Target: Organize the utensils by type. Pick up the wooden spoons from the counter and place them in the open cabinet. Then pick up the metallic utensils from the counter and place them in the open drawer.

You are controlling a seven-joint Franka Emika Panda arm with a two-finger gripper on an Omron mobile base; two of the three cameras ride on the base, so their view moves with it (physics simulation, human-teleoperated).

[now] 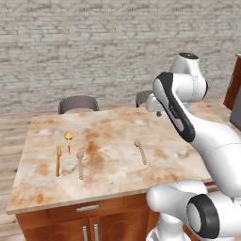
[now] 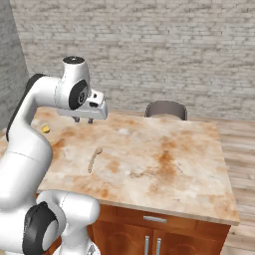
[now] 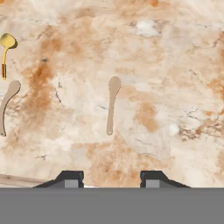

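Observation:
Two wooden spoons lie on the marble counter [image 1: 117, 183]: one [image 1: 140, 151] [image 2: 93, 158] [image 3: 112, 105] near the middle, the other [image 1: 80, 164] [image 3: 6, 107] further left. Beside the left one are the metallic utensils, a gold spoon [image 1: 68, 139] [image 2: 46, 129] [image 3: 6, 47] and an orange fork [image 1: 58, 160]. My gripper [image 1: 159, 113] [image 2: 82, 120] [image 3: 111, 179] hangs high above the counter, pointing down over the middle wooden spoon. Its jaws are apart with nothing between them. The open cabinet and open drawer are out of view.
Two dark chairs [image 1: 78, 103] [image 2: 166, 109] stand behind the counter by the brick wall. Closed drawer fronts with handles [image 1: 87, 207] [image 2: 154, 218] line the counter's near side. A dark wooden unit [image 1: 234, 84] is at the right edge.

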